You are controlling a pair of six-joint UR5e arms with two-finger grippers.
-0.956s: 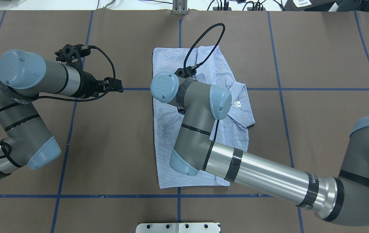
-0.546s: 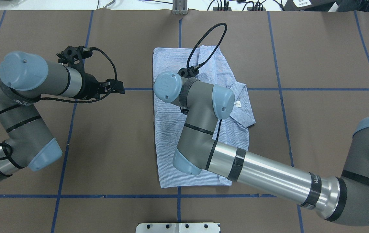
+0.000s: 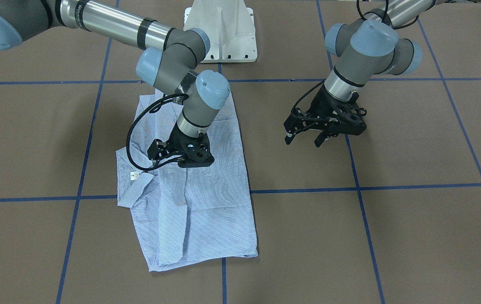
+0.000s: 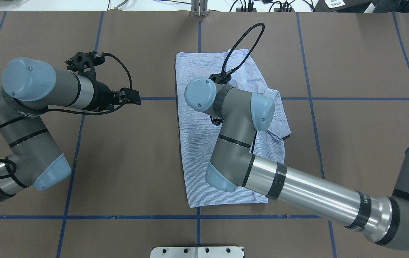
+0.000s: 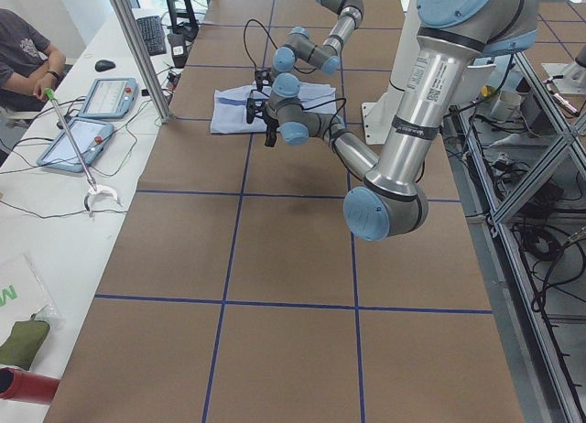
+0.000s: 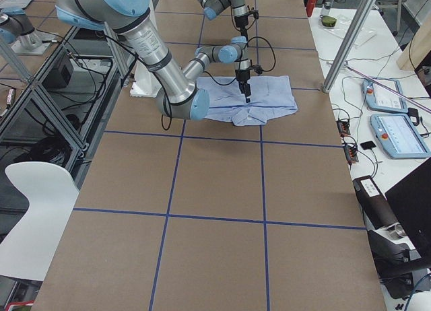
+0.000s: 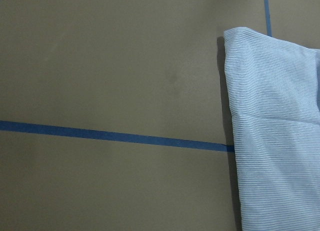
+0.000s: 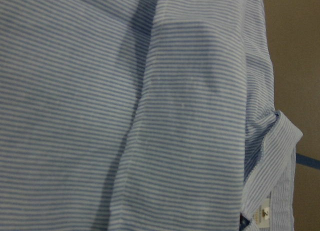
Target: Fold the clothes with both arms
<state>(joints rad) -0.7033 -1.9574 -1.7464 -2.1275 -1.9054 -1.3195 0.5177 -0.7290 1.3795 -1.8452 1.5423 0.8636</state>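
The overhead camera sits behind the robot and looks forward and down on the table (image 4: 136,161). The left arm (image 4: 23,132) enters at its left and the right arm (image 4: 315,195) at its right. The front camera faces the robot from across the table, steeply down, so the sides swap; the white pedestal (image 3: 221,29) lies at its top edge. Two side cameras stand farther off at the table's ends, looking along it. Each wrist camera looks down at close range: the left on bare table and an edge of the shirt (image 7: 275,141), the right mostly on striped cloth. Every view includes the shirt.
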